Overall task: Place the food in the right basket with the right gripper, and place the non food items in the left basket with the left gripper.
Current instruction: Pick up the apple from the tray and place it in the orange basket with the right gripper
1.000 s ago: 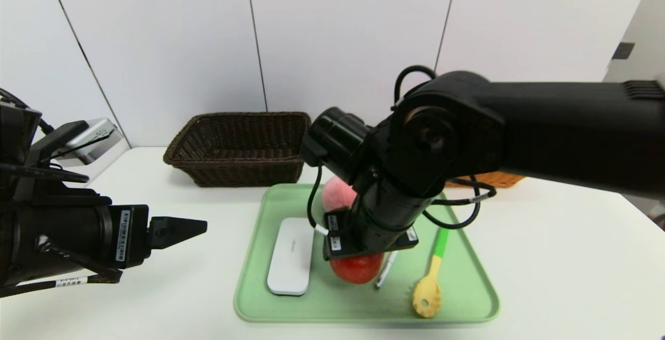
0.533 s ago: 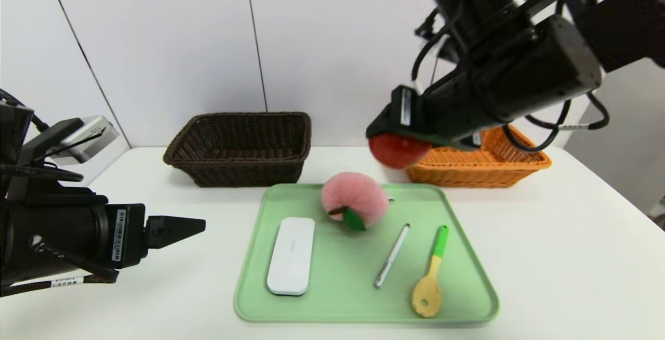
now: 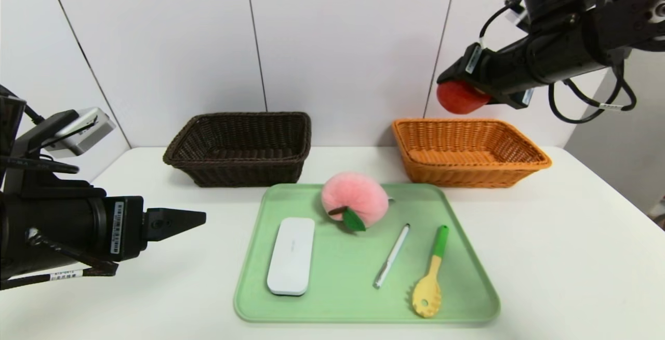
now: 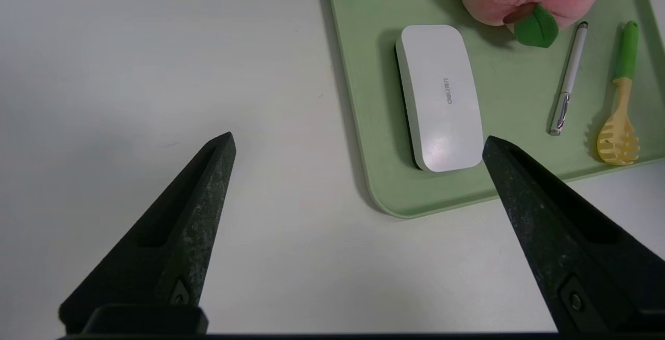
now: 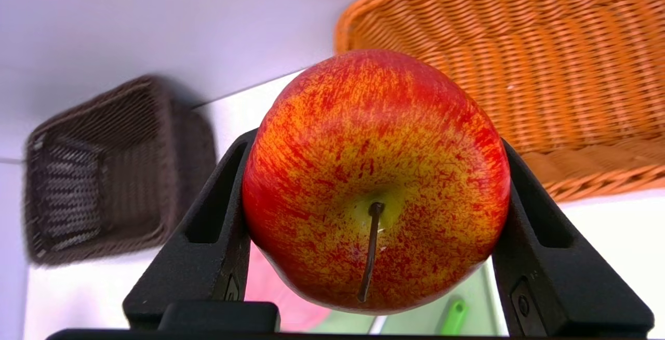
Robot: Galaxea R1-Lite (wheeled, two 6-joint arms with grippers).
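My right gripper [image 3: 460, 95] is shut on a red apple [image 3: 457, 98], held high in the air above the back left part of the orange basket [image 3: 470, 173]. In the right wrist view the apple [image 5: 376, 184] fills the space between the black fingers [image 5: 208, 236]. On the green tray [image 3: 363, 309] lie a pink plush peach [image 3: 355, 198], a white case [image 3: 291, 256], a silver pen [image 3: 391, 256] and a yellow-green spoon [image 3: 430, 277]. The dark brown basket [image 3: 241, 173] stands at the back left. My left gripper [image 3: 195, 219] hangs open left of the tray, its fingertips [image 4: 223, 147] wide apart and nothing between them.
A white wall runs close behind both baskets. A small grey device [image 3: 83, 134] is mounted on my left arm. Bare white tabletop [image 3: 571, 257] spreads to the right of the tray and to its left [image 4: 156, 69].
My right gripper has lifted the apple off the tray and carried it up and to the right, to above the orange basket. The left arm has not moved.
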